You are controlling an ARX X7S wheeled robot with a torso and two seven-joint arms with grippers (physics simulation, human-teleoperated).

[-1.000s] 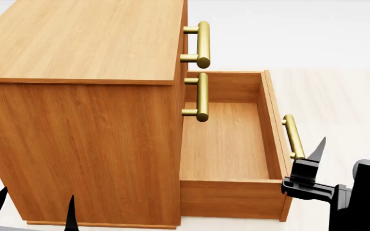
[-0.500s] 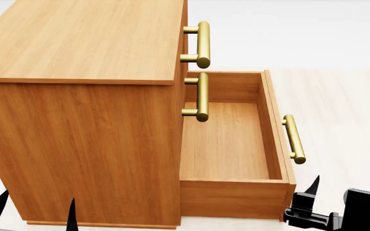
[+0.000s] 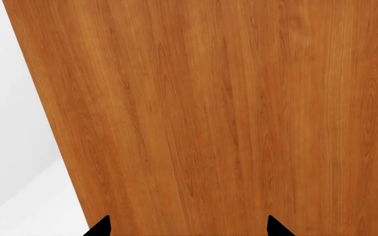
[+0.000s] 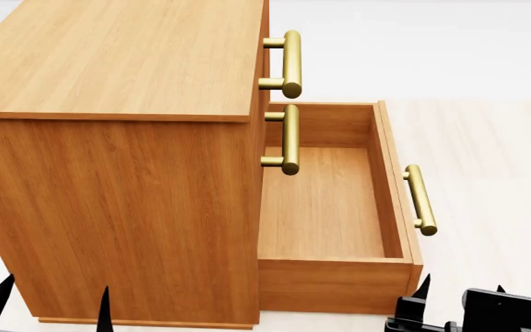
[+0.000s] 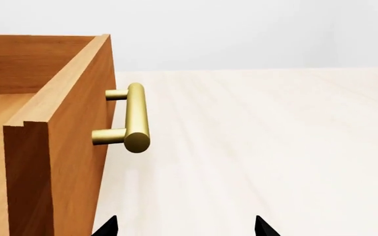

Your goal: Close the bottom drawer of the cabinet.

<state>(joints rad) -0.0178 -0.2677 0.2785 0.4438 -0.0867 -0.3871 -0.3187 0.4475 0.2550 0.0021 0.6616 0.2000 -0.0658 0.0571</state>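
Below the cabinet's [image 4: 118, 180] two shut drawers, the bottom drawer [image 4: 325, 207] stands pulled out, both grippers, left [image 4: 49, 304] and right [image 4: 459, 294], spread apart, the right one touching the drawer's front.

The cabinet [image 4: 118, 180] and bottom drawer [image 4: 325, 207] are orange-brown wood-grain, with a brass handle [image 4: 420, 199].

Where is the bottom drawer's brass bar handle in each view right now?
Head view: brass bar handle right of centre, on the open bottom drawer's front.
Right wrist view: handle left of centre, end-on.
Left wrist view: not in it; only brown wood-grain cabinet side.
Shared landmark: the drawer's front panel.
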